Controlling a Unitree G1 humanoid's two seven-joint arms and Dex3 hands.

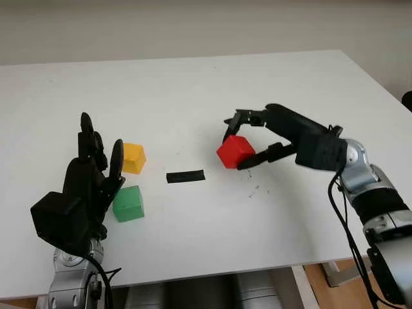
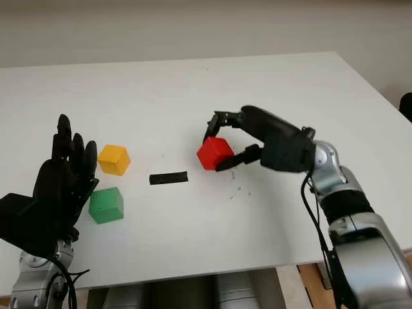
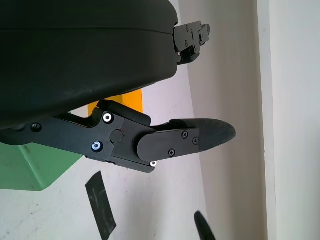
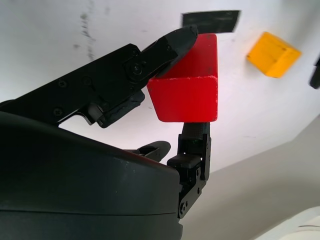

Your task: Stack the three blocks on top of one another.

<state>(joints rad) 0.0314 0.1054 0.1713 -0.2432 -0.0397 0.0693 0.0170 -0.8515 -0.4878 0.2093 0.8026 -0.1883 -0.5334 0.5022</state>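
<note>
On the white table [image 1: 193,90] the right hand [image 1: 248,141] reached in from the right side and gripped the red block [image 1: 235,151] near the middle of the surface, its fingers [image 4: 165,42] closed on opposite faces of the cube. In the right wrist view one finger pressed the block's upper edge while another met it from below, so the block sat pinched between them and tilted rather than lying flat. The block was lifted clear of the table. To the left of the red block, a short strip of black tape [image 1: 185,176] lay flat on the table, apart from the block. Farther left sat the yellow block [image 1: 133,158], and just in front of it, toward the robot, the green block [image 1: 128,203]; the two stood near each other without touching. The left hand [image 1: 80,193] was raised at the left edge of the table, just beside the green and yellow blocks, open and holding nothing. In the left wrist view the green block [image 3: 25,167] and a sliver of yellow showed behind the hand's black shell.
</note>
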